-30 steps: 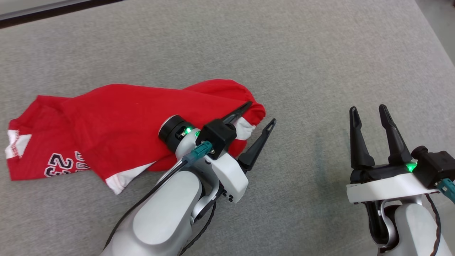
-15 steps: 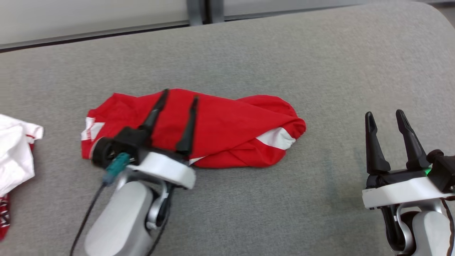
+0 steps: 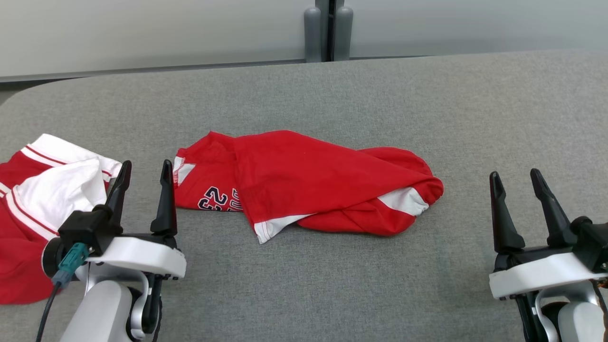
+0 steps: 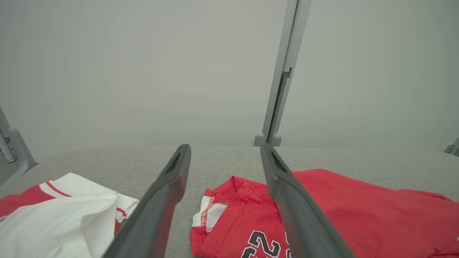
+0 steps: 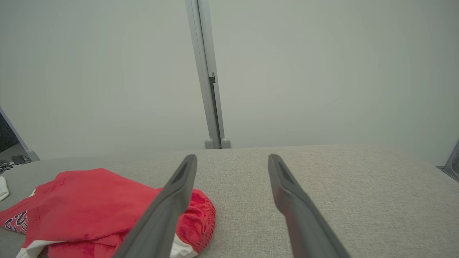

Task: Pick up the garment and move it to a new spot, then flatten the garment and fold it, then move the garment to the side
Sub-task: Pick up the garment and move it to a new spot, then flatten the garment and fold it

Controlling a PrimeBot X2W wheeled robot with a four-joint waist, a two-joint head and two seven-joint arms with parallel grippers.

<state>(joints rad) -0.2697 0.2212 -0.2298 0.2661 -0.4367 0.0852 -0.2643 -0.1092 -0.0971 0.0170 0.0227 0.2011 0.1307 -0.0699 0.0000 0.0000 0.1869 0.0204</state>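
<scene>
The left hand (image 3: 146, 164) and right hand (image 3: 514, 173) have white casings (image 3: 137, 255) and long black fingers (image 3: 165, 204).

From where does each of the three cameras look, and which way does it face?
Head view: on the head, facing forward and down at the red garment on the grey table; left gripper and right gripper show, jaws open.
Left wrist view: low over the table, facing the wall along its own jaws; the garment's numbered end lies ahead.
Right wrist view: likewise low, facing the wall along its own jaws; the garment's other end at lower left.
Shared: both wrist views show the grey post.
</scene>
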